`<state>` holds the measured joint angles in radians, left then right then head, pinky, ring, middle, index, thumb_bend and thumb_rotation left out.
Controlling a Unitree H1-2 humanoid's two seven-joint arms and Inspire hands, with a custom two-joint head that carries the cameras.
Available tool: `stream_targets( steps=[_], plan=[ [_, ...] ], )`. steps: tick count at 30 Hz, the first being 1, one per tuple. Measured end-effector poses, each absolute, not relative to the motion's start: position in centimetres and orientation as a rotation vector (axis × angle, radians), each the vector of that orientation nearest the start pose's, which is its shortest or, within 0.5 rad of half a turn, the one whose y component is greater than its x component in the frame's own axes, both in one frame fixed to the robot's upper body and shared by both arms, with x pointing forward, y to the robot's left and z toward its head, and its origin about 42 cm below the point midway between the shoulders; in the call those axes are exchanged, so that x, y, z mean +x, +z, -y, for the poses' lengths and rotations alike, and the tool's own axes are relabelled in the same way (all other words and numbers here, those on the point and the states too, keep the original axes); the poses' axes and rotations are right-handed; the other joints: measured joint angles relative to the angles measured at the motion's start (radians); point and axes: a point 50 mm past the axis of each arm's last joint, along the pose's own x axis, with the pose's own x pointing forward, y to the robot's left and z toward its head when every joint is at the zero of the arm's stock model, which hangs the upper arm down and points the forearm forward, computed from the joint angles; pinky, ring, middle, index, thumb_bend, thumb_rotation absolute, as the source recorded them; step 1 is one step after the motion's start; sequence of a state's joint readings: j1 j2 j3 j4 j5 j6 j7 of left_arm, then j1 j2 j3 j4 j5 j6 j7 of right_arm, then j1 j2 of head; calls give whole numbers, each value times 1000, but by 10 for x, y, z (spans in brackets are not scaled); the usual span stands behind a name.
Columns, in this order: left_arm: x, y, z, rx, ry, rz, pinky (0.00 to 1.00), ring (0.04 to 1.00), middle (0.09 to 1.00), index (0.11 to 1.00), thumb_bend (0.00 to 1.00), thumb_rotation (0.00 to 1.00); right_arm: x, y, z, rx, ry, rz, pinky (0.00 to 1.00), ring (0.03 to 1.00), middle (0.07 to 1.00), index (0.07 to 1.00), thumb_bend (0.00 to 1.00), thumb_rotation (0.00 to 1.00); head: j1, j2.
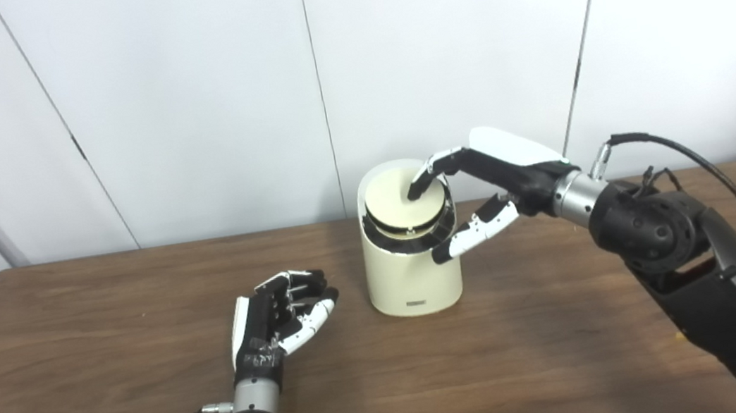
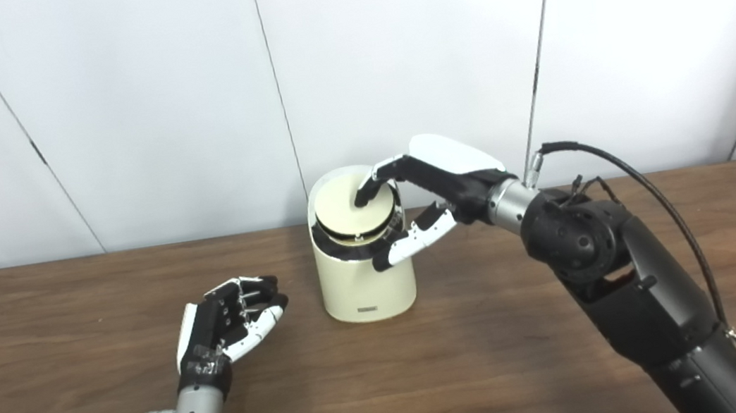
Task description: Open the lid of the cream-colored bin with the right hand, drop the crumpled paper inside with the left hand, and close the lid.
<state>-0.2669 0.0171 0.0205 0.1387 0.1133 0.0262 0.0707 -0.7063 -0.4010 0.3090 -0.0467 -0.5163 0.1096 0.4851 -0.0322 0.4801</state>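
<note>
The cream-colored bin (image 1: 413, 279) stands upright at the middle of the table. Its round lid (image 1: 393, 209) lies in the top opening with a dark ring around it. My right hand (image 1: 500, 182) reaches over the bin from the right, fingers spread. Its fingertips (image 1: 416, 191) touch the top of the lid, and its thumb hangs in front of the bin's rim. My left hand (image 1: 282, 310) hovers above the table left of the bin, palm turned toward the bin, fingers loosely curled, with nothing seen in it. No crumpled paper is in view.
The brown wooden table (image 1: 71, 331) runs the full width, with its far edge against white wall panels (image 1: 198, 101). A black cable (image 1: 711, 168) loops above my right forearm.
</note>
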Motion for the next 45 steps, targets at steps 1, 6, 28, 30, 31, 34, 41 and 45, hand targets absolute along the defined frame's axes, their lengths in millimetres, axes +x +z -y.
stream_targets(
  steps=[1, 6, 28, 30, 31, 34, 41, 45],
  plan=[
    [368, 139, -203, 129, 33, 101, 538, 653, 702, 498, 499, 74, 432, 323, 184, -1129, 536, 432, 876, 893, 727, 688, 676, 436, 0, 0],
    [368, 139, -202, 126, 32, 100, 556, 663, 704, 498, 501, 78, 431, 321, 180, -1164, 530, 435, 900, 912, 730, 704, 674, 416, 6, 6],
    [368, 141, -200, 121, 33, 98, 562, 665, 704, 498, 501, 78, 430, 320, 170, -1224, 522, 484, 910, 888, 695, 683, 713, 437, 11, 14],
    [368, 141, -200, 121, 34, 97, 561, 663, 704, 498, 501, 79, 430, 320, 171, -1224, 526, 485, 923, 889, 690, 678, 712, 440, 12, 18],
    [368, 141, -200, 121, 35, 96, 559, 661, 702, 499, 502, 80, 430, 320, 171, -1225, 528, 487, 917, 881, 682, 670, 710, 437, 12, 18],
    [368, 141, -201, 121, 36, 90, 560, 663, 704, 499, 502, 80, 428, 320, 171, -1256, 551, 521, 940, 883, 666, 657, 691, 446, 12, 18],
    [368, 142, -201, 119, 38, 87, 567, 667, 709, 715, 597, 269, 423, 321, 173, -1394, 625, 663, 969, 866, 645, 617, 702, 417, 14, 28],
    [368, 142, -202, 119, 42, 87, 564, 663, 705, 716, 604, 276, 420, 318, 171, -1444, 664, 725, 996, 864, 638, 608, 717, 405, 17, 31]
  ],
)
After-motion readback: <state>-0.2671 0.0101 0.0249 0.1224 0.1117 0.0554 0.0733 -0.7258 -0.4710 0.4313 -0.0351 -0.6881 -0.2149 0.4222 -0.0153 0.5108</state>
